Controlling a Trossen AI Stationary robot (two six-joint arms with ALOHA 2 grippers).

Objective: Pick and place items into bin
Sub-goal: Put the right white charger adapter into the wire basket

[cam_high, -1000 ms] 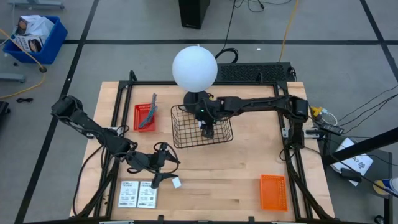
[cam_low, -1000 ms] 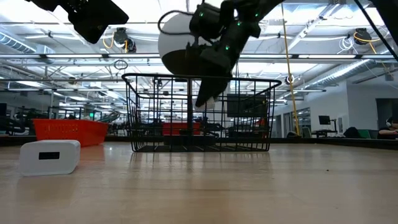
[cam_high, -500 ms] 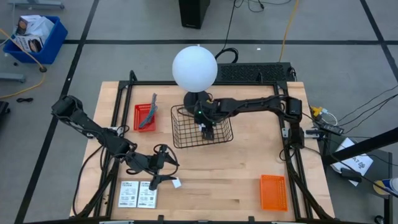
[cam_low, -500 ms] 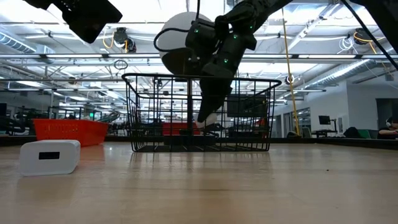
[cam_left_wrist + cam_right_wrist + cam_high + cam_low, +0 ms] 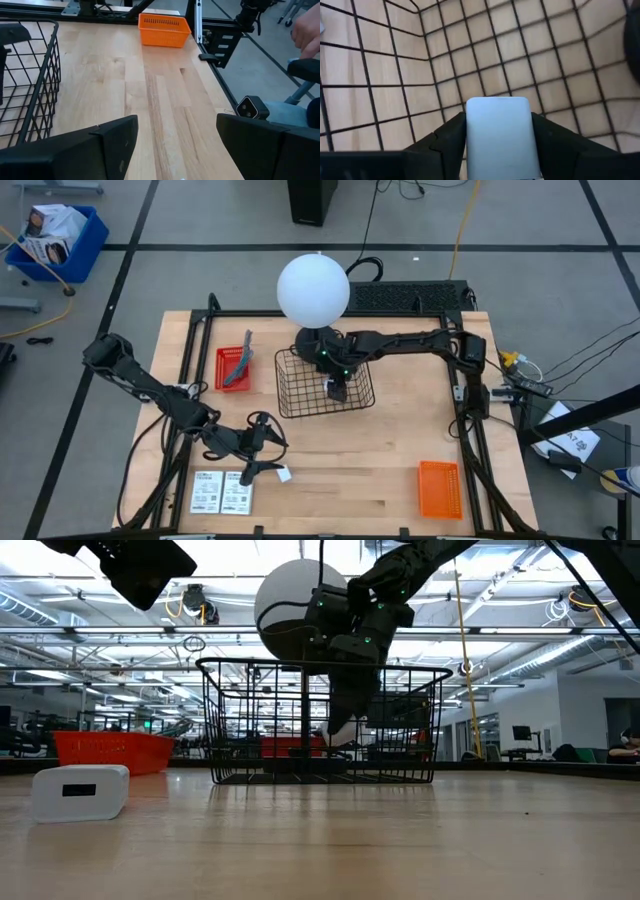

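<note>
My right gripper [image 5: 336,388] reaches down inside the black wire basket [image 5: 300,405] and is shut on a small white block [image 5: 502,125]. A second white block [image 5: 284,473] lies flat on the table just beside my left gripper [image 5: 262,446], which is open and hovers above the wood; the low view shows that block [image 5: 80,792] too. Two white printed cards [image 5: 222,492] lie flat near the table's near edge. A long grey item [image 5: 240,358] leans out of a red bin [image 5: 228,370]. My right gripper pinches the white block by its two opposite sides [image 5: 472,125] between both fingers [image 5: 447,137]. It comes from above, pointing steeply down into the basket. The block [image 5: 347,730] is lifted clear, above the basket's wire floor [image 5: 320,776].
A big white globe lamp [image 5: 313,288] stands just beyond the basket. An orange bin [image 5: 439,488] sits at the near right. Black frame rails [image 5: 470,430] border the table. A person's hand [image 5: 306,34] shows beyond the table's edge. Bare wood lies between basket and orange bin.
My right gripper has gone down deeper into the wire basket, tipping more upright, with the white block still pinched between its fingers. The left arm and the block beside it have kept still.
</note>
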